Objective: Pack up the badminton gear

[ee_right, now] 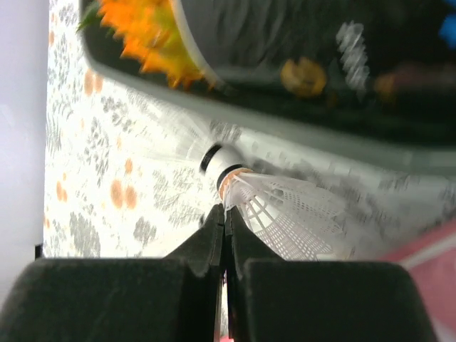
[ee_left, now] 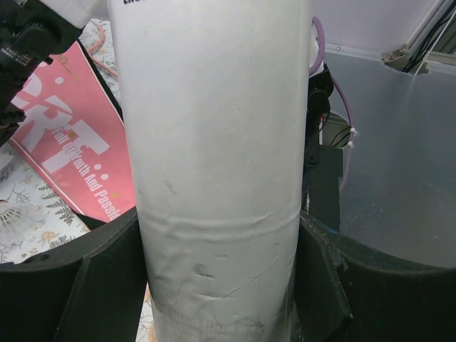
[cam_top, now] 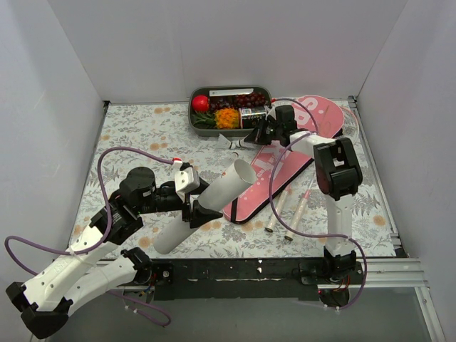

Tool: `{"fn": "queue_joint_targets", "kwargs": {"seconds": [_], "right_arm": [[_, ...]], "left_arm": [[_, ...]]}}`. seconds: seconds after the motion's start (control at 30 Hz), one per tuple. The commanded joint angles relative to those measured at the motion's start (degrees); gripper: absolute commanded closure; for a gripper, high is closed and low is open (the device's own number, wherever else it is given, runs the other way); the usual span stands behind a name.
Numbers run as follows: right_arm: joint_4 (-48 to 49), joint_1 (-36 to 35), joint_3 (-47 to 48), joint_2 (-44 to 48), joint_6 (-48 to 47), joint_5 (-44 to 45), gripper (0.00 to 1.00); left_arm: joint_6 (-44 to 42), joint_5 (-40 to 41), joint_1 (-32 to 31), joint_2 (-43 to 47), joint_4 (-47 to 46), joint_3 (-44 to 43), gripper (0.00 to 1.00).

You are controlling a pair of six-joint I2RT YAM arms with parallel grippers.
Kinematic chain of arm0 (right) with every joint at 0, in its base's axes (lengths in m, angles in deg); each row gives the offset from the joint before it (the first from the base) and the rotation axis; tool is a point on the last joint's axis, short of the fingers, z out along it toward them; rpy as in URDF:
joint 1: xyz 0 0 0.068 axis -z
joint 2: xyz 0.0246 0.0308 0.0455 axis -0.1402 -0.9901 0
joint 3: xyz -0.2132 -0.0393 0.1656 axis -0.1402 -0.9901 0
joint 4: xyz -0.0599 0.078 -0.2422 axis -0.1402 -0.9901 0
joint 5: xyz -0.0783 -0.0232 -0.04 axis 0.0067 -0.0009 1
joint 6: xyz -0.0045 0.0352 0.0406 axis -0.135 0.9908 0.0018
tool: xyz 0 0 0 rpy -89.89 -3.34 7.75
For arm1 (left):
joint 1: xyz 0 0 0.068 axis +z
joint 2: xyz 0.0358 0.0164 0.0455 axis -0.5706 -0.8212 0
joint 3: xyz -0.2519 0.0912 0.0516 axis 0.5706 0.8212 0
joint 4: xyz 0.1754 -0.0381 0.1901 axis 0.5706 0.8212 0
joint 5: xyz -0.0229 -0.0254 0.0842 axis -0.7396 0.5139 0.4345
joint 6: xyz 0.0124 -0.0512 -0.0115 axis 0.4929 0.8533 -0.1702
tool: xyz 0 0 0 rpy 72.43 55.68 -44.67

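Near edge, left of centre: my left pincer point(cam_top: 194, 206) is clamped on the white tube point(cam_top: 229, 182), with one finger on each side of its wall. The left wrist view confirms this. The tube's long axis runs from the near-left corner toward the far-right corner. Its open mouth is the raised, far-right end. I cannot tell whether the low end touches the bench point(cam_top: 142, 135).

Near edge, right of centre: two rackets point(cam_top: 278, 210) lie side by side, pale handles toward the near edge. Their heads are hidden at the pink bag point(cam_top: 285, 167), and I cannot tell whether they are inside it or under it. The bag lies on a diagonal roughly parallel to the tube, just beside the tube's mouth.

Toward the far edge: my right pincer point(ee_right: 224, 214) is closed on the skirt of a white shuttlecock point(ee_right: 285, 214), just in front of the grey tray point(cam_top: 194, 117). That wrist picture is blurred.

Finding: the shuttlecock lies beyond the tube's mouth, toward the far edge and slightly left, to the left of the tube's axis extended. The right arm carries it. I judge the coming move to be a draw back toward the near-right, aligning the shuttlecock with that axis at the mouth.
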Motion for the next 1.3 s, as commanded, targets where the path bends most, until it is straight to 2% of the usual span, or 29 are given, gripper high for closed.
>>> {"fn": "queue_joint_targets", "kwargs": {"seconds": [0.0, 0.03, 0.1, 0.13, 0.27, 0.33, 0.43, 0.6, 0.73, 0.83, 0.9, 1.07, 1.27], "right_arm": [[-0.6, -0.5, -8.3, 14.7, -3.3, -2.9, 0.99], [-1.9, -0.7, -10.2, 20.5, -4.6, -2.3, 0.99], [-5.4, -1.6, -14.9, 26.5, -7.0, 0.0, 0.99], [-9.8, -1.9, -16.0, 32.3, -8.3, 1.3, 0.99], [-22.7, -2.9, -18.2, 46.8, -15.7, 10.6, 0.99], [-29.6, -2.9, -16.3, 54.1, -18.1, 13.3, 0.99], [-34.6, -2.9, -12.3, 61.3, -21.6, 10.4, 0.99], [-47.8, -2.9, -5.2, 66.2, -26.4, 3.5, 0.99], [-48.0, -3.3, -7.7, 70.7, -24.7, -3.4, 0.99], [-43.4, -3.3, -14.3, 75.0, -20.9, -9.9, 0.99], [-42.0, -3.3, -17.4, 77.7, -19.8, -11.2, 0.99], [-41.5, -3.3, -17.4, 79.5, -18.6, -17.8, 0.99], [-41.9, -3.2, -16.2, 81.4, -17.4, -20.4, 0.99]], "left_arm": [[-0.8, -1.1, -0.2, 0.8, -1.2, -1.4, 0.97], [-0.8, -1.2, -0.2, 0.8, -1.2, -1.2, 0.97], [-1.2, -2.8, -0.2, 0.6, -1.1, -1.0, 0.95], [-1.3, -3.1, -0.3, 0.5, -1.1, -0.8, 0.95], [-2.0, -5.3, -0.3, -0.1, -1.2, -1.2, 0.95], [-3.2, -7.6, -0.2, -1.1, 0.1, -1.5, 0.95], [-4.6, -10.0, -0.3, -3.7, 2.9, -2.5, 0.95], [-7.1, -12.5, -0.3, -9.4, 8.7, -5.0, 0.97], [-9.1, -11.1, -0.3, -10.8, 9.9, -5.4, 0.98], [-9.7, -10.0, -0.3, -10.9, 10.2, -5.7, 0.99], [-9.8, -9.3, -0.3, -10.9, 11.0, -5.9, 0.99], [-10.4, -7.7, -0.3, -10.8, 12.5, -6.3, 1.00], [-11.2, -7.0, -0.3, -11.7, 13.9, -6.5, 1.00]]}}
